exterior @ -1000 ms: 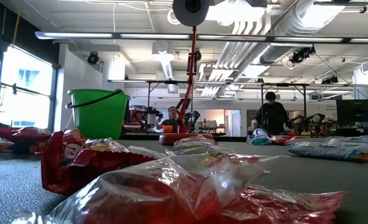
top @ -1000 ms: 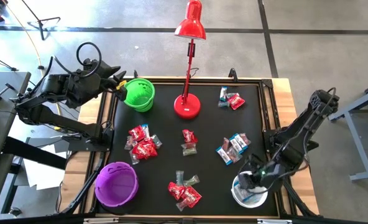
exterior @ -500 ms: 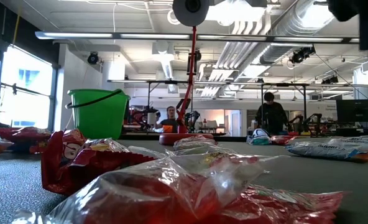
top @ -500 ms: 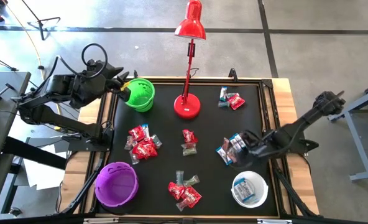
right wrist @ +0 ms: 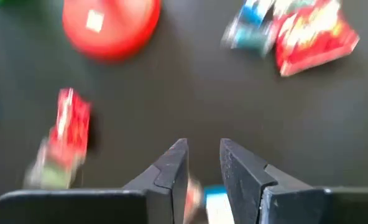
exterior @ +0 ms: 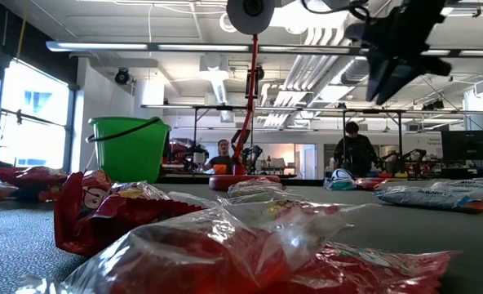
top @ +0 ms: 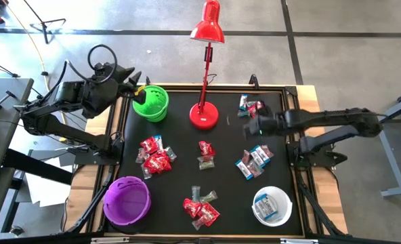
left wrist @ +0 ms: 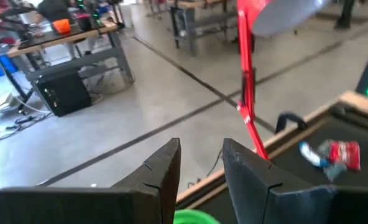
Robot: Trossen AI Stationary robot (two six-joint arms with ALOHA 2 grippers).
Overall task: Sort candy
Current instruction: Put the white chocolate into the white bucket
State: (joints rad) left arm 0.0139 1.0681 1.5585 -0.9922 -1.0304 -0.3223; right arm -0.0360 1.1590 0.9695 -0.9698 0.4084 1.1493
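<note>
My right jaws point(top: 249, 127) hung above the bench point(top: 180, 139), between the red lamp base point(top: 204, 116) and the far-right candy cluster point(top: 252, 107). They stood narrow, a slim gap between the fingers, with nothing in them. My left jaws point(top: 134, 90) waited at the rim of the green bowl point(top: 152, 103), likewise narrow and empty as the left wrist view showed.

The candy lay in five groups on the dark mat: a red pile point(top: 154, 155) near the left side, a small red-and-clear pair point(top: 205, 154) at centre, a blue-and-white heap point(top: 253, 161) on the right, a mixed red-and-clear heap point(top: 202, 209) at the near edge, and the far-right cluster named above. The white bowl point(top: 271, 206) already held some blue-and-white pieces. The purple bowl point(top: 127, 200) looked empty.

Handling notes, as judged:
- Each piece appeared light, with a thin, crinkly film wrapper; it should yield under pressure.
- The film looked glossy and likely slippery; a pinch on a loose corner could slide off.
- Best hold: across the middle of the body, where the contents give the jaws something firm.
- Pieces overlapped within heaps. An edge piece should be taken first, or a neighbour could be dragged along.
- The jaws would need to widen before descent.
</note>
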